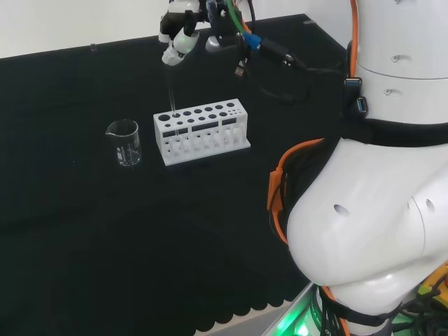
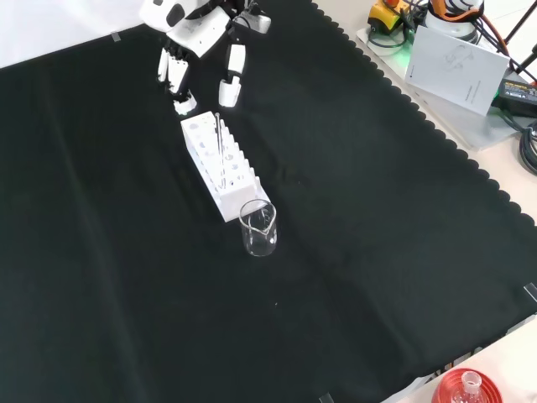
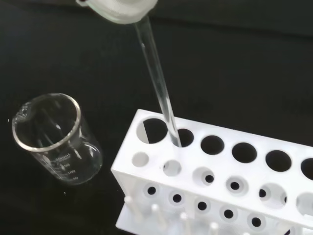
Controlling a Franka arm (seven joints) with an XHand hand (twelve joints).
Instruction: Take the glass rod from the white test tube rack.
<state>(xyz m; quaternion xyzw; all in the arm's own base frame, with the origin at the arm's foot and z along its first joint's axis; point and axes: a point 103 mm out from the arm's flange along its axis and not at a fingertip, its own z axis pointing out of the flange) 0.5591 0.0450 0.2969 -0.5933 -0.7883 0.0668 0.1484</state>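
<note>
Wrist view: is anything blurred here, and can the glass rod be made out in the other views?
Wrist view: the hand is a blurred white shape, while the glass rod, rack and beaker are crisp. Head view: the rod is a faint line against black cloth. Front view: it shows as a thin bright streak over the rack.

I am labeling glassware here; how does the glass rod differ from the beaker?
The glass rod is thin and long; the beaker is wide and short. The rod stands in a hole of the white test tube rack, its top at the hand; the beaker stands on the cloth beside the rack. Both are clear.
</note>
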